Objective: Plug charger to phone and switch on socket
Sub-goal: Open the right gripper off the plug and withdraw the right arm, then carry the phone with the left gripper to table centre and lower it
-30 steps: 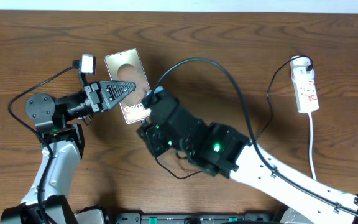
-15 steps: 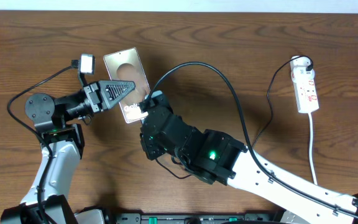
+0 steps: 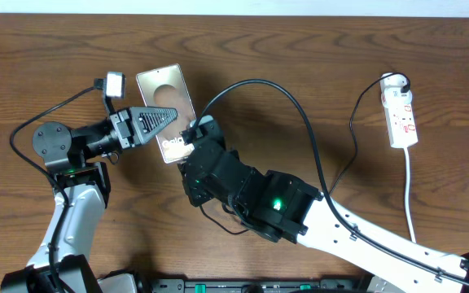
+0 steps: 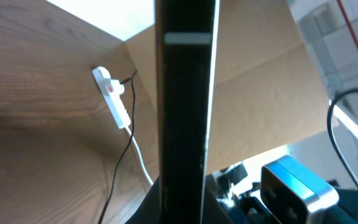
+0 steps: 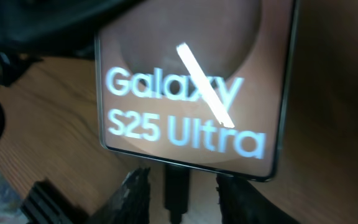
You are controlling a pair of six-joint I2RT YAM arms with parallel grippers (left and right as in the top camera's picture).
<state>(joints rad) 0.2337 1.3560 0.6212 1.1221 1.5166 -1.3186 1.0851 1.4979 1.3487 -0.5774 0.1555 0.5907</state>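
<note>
A: Status on phone [image 3: 157, 81]?
B: Left-centre of table, clamped in left gripper [image 3: 173, 115]. Charger [image 3: 259, 79] connector tip [image 5: 175, 183] at near edge, seemingly in port; can't confirm. Right gripper [image 5: 184, 188] released, jaws apart either side of tip.
A: Remaining?
B: Probably verify seating, then switch on socket [image 3: 403, 118], far right, untouched.

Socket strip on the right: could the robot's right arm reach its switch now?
Probably yes. The socket lies on the right arm's own side, with only bare table and the charger cable between. But the right pincer is busy at the phone.
</note>
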